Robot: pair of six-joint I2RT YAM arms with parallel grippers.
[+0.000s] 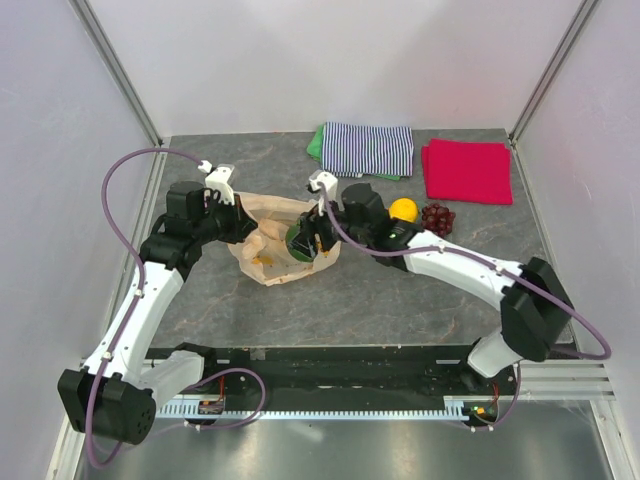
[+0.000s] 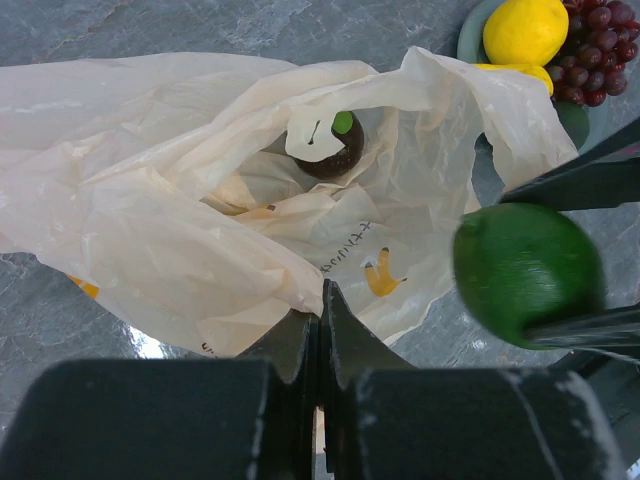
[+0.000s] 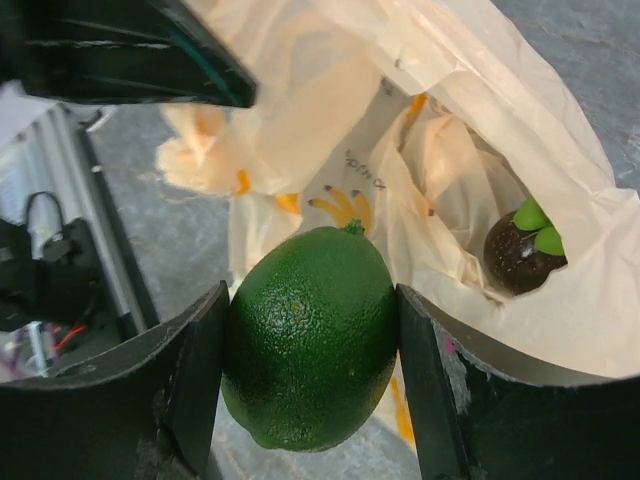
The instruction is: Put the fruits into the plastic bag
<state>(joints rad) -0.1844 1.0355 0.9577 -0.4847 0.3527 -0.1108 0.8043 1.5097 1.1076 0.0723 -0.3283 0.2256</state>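
The plastic bag lies crumpled at the table's middle, its mouth open toward the right. My left gripper is shut, pinching the bag's edge. My right gripper is shut on the green lime and holds it at the bag's mouth; the lime also shows in the left wrist view. A dark round fruit with green leaves lies inside the bag. The yellow lemon, the grape bunch and part of a yellow banana sit on the grey-green plate.
A striped folded cloth lies on a green cloth at the back. A red folded cloth lies at the back right. Enclosure walls stand on three sides.
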